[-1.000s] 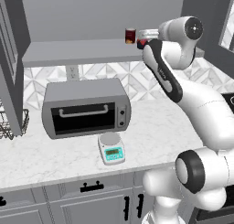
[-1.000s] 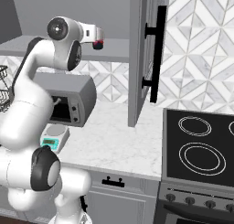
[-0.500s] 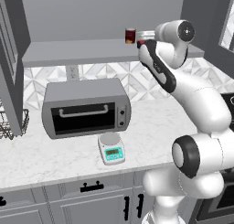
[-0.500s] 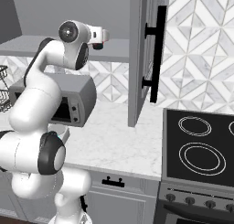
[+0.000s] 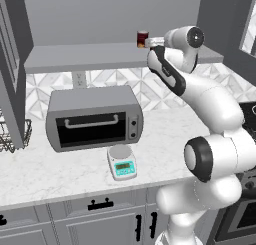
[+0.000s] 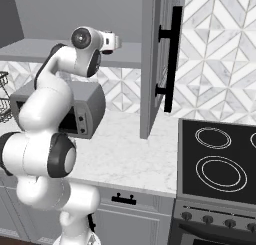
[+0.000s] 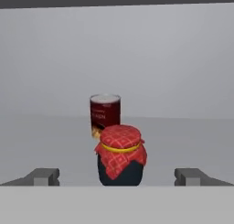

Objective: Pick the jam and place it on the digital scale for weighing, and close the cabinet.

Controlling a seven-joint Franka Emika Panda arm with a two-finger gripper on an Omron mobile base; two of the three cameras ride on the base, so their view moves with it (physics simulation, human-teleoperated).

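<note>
The jam (image 7: 121, 155) stands upright on the shelf of the open cabinet (image 6: 160, 64), straight ahead of my end effector (image 7: 119, 176). In the hand view I see its red checked cloth top tied with a yellow band over a dark body, and my two finger tips (image 7: 43, 176) stand wide apart, holding nothing. The jar sits ahead of them and touches neither. Just behind it, a little to the left in that view, stands a taller dark red can (image 7: 105, 114) with a pale lid.

From the left base view the can (image 5: 142, 39) shows on the grey shelf beside my wrist, while my own arm hides the jam there. That view also shows what lies below: the digital scale (image 5: 122, 163) on the counter (image 5: 60, 174), its round grey platter bare and its teal panel facing forward, just in front of a grey toaster oven (image 5: 94, 118). A wire rack (image 5: 12, 136) sits at the far left.

The right base view shows the cabinet door hanging open, edge-on, with its black bar handle (image 6: 171, 59), and a black stovetop (image 6: 217, 159) to the right of the counter.
</note>
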